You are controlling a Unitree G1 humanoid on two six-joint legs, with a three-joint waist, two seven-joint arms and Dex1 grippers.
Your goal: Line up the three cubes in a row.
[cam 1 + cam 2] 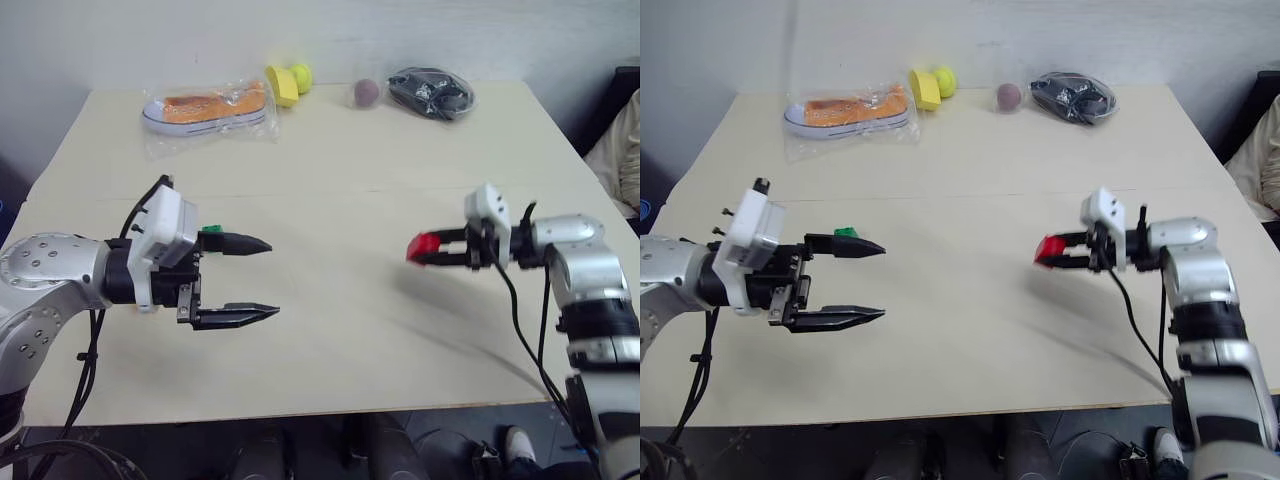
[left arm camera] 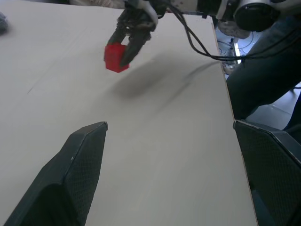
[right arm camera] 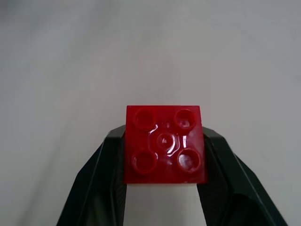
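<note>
Green cube sits half hidden behind the left hand.

Green cube mostly hidden behind my left gripper upper finger, just a corner peeking. Person at table's right edge cut off by frame, sleeve only. Bagged dark item at far edge too small to ID.

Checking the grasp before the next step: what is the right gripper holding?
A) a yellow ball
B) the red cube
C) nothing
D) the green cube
B: the right gripper is shut on the red cube, lifted off the table; its fingers press the cube's two sides.
</note>
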